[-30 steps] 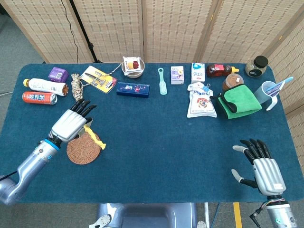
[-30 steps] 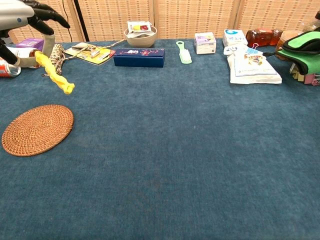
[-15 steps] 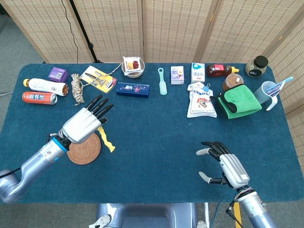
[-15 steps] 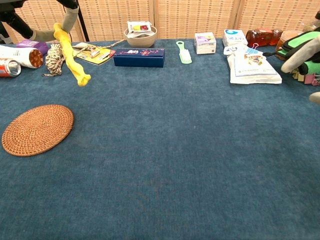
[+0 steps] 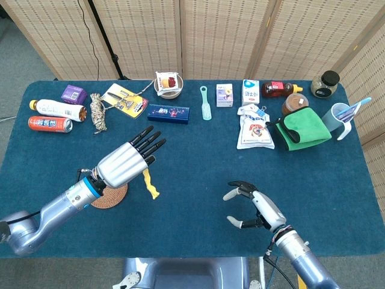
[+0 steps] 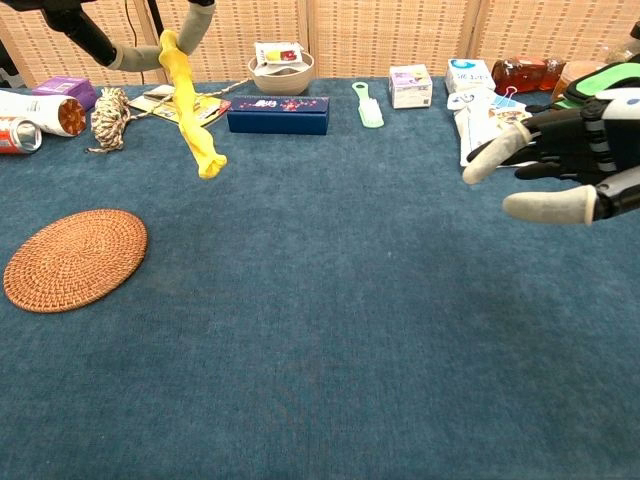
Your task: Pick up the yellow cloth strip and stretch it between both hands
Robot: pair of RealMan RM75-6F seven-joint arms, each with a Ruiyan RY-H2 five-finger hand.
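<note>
**Strip's in the air, second hand not on it yet**

So the yellow cloth strip (image 6: 190, 110) is up off the table, dangling from the left hand (image 5: 125, 164), which pinches its top end while the rest of its fingers stick out straight. In the head view the strip hangs just right of the woven coaster (image 5: 110, 194), and its loose lower end is free, touching nothing.

The right hand (image 5: 252, 205) is well to the right of the coaster, over bare blue table (image 5: 198, 156). Its fingers are spread wide and a bit curled, holding nothing. There's a clear gap between it and the strip.

Progress-wise I'd say the pickup half is done. What's left is the whole stretching bit: the right hand has to reach the dangling end, grab it, and then both pull apart until the strip goes taut.

Everything else sits along the far edge beyond the coaster: the blue box (image 5: 168, 112), the rope bundle (image 5: 98, 112), and way off right the green cloth (image 5: 302, 128). None of it is in the way, as far as I can judge.
</note>
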